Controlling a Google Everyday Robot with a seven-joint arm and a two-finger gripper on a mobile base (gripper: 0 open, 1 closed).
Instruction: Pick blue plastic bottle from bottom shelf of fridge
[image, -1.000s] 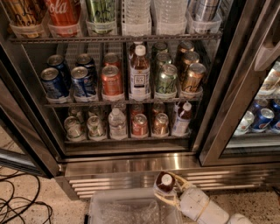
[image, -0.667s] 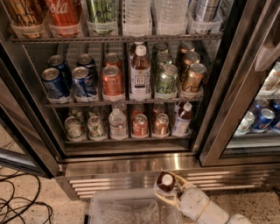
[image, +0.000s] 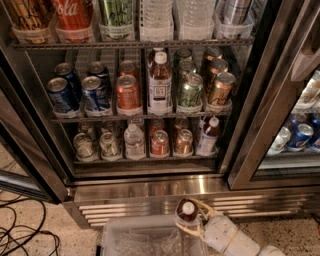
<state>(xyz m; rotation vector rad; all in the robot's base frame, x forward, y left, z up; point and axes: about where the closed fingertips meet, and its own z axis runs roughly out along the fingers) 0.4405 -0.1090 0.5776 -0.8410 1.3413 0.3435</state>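
My gripper (image: 189, 220) is low in the camera view, in front of the fridge's ribbed steel base grille (image: 150, 202). Its pale fingers (image: 202, 206) are shut around a small blue plastic bottle (image: 187, 212) with a white cap and dark reddish-brown liquid; its label is hidden. A like bottle (image: 207, 136) with a pale blue-and-white label stands at the right end of the bottom shelf (image: 145, 159), beside small cans and a clear water bottle (image: 133, 141).
A clear plastic bin (image: 142, 240) sits on the floor just left of the gripper. Black cables (image: 22, 232) lie on the floor at the left. The open door's edge (image: 25, 175) is at the left, and an adjoining cooler (image: 300, 135) is at the right.
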